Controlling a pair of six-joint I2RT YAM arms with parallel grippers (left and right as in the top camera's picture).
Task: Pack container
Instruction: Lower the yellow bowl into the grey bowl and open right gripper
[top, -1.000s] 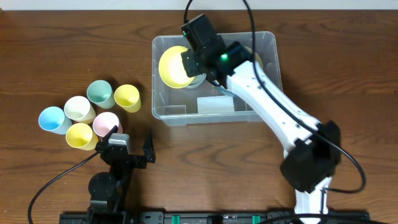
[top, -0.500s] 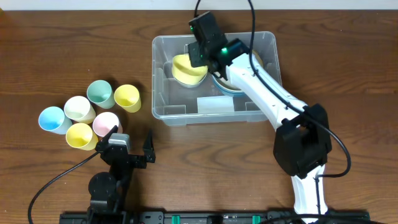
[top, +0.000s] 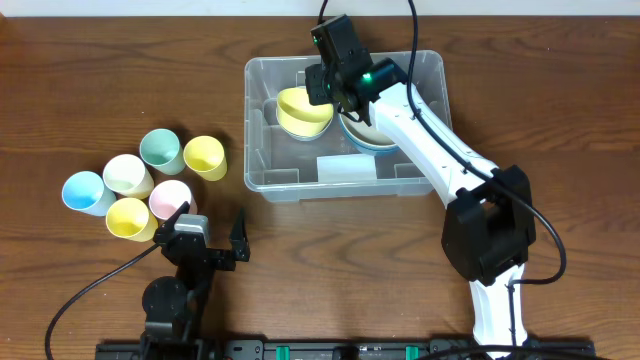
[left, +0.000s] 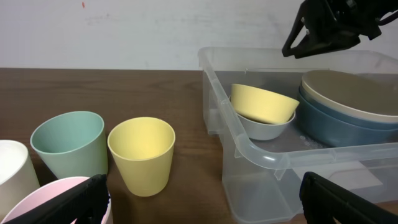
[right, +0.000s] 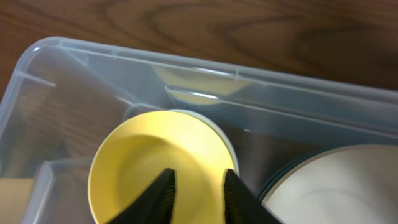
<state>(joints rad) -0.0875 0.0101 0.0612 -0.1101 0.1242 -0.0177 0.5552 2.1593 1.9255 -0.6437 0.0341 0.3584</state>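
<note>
1. The container (top: 268, 186), a large clear plastic bin with rounded corners, stands on the wooden table (top: 90, 60) in the far middle of the overhead view. A pale label (top: 345, 168) shows at its near wall.
2. The right gripper (top: 320, 90) hangs over the left half of the container. In the left wrist view it is clear of everything inside. In the right wrist view its jaws stand slightly parted with nothing between them: closing.
3. Directly under the right gripper, a yellow bowl (left: 264, 102) lies tilted inside a pale grey bowl (left: 268, 129) on the container floor.
4. To the right of these, still inside the container, a blue bowl (left: 348, 127) carries a beige dish (left: 348, 93) nested in it.
5. The left gripper (top: 210, 225) is raised at the near edge of the table, well apart from the container. Its jaws are spread wide and hold nothing.
6. Six cups stand clustered on the table, left of the container and just beyond the left gripper: a blue cup (top: 83, 192), a white cup (top: 127, 173), a green cup (top: 160, 150), a yellow cup (top: 205, 156), a second yellow cup (top: 130, 217) and a pink cup (top: 170, 198). All are upright and outside the container.
</note>
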